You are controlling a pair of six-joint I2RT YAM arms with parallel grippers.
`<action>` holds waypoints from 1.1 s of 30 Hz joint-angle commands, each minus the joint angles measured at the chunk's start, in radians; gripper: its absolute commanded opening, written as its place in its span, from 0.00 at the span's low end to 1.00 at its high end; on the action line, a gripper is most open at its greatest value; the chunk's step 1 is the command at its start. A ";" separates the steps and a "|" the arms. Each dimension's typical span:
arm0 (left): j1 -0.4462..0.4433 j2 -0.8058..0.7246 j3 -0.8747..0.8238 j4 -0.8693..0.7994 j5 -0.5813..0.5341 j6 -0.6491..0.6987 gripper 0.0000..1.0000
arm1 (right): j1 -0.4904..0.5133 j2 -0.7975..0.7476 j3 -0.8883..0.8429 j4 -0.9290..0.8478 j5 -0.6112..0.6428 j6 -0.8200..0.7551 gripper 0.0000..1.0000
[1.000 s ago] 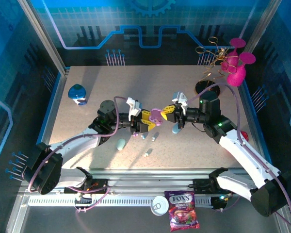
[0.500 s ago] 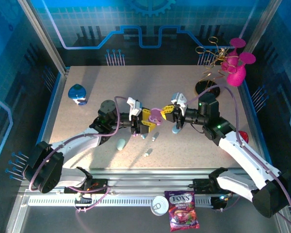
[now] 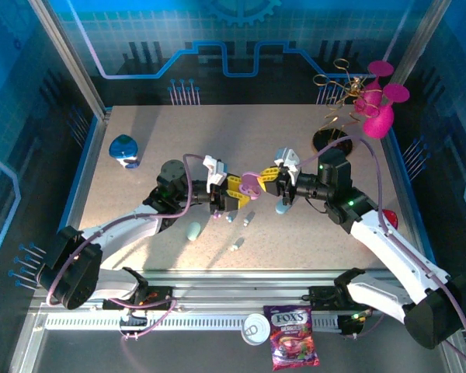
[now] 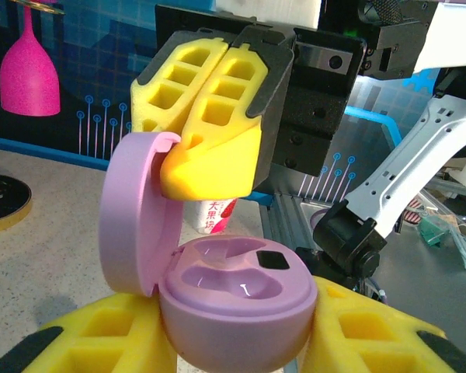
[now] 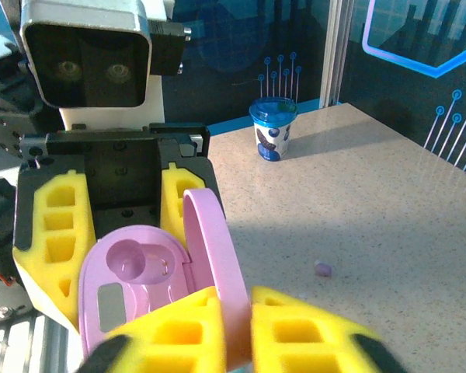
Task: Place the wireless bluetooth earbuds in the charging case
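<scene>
A purple charging case point(image 3: 252, 183) hangs above the table's middle with its lid point(image 4: 132, 210) swung open. My left gripper point(image 3: 241, 194) is shut on the case's base point(image 4: 233, 303), whose two sockets are empty. My right gripper point(image 5: 237, 326) is shut on the lid point(image 5: 213, 249), one yellow finger on each face. Small pale earbuds point(image 3: 248, 217) lie loose on the table below the case, another one point(image 3: 235, 245) nearer the front. One purple earbud point(image 5: 323, 269) rests on the table to the right in the right wrist view.
A teal case point(image 3: 193, 231) lies front left of the grippers and a blue case point(image 3: 281, 207) under the right wrist. A blue cup point(image 3: 124, 149) stands far left. Pink glasses point(image 3: 377, 109) and a black disc point(image 3: 330, 140) occupy the back right corner.
The right gripper has shifted very slightly at the lid. The case stays held between both grippers, and the loose pieces on the table have not moved.
</scene>
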 commanded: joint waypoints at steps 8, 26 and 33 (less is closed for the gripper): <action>0.050 0.008 -0.014 0.084 -0.019 0.006 0.29 | -0.005 -0.094 -0.061 0.120 0.036 0.079 0.75; 0.241 0.069 -0.110 0.563 -0.086 -0.223 0.26 | -0.010 0.101 -0.150 0.181 0.302 0.436 0.76; 0.281 0.038 -0.131 0.590 -0.146 -0.229 0.25 | 0.099 0.403 0.034 0.087 0.294 0.389 0.73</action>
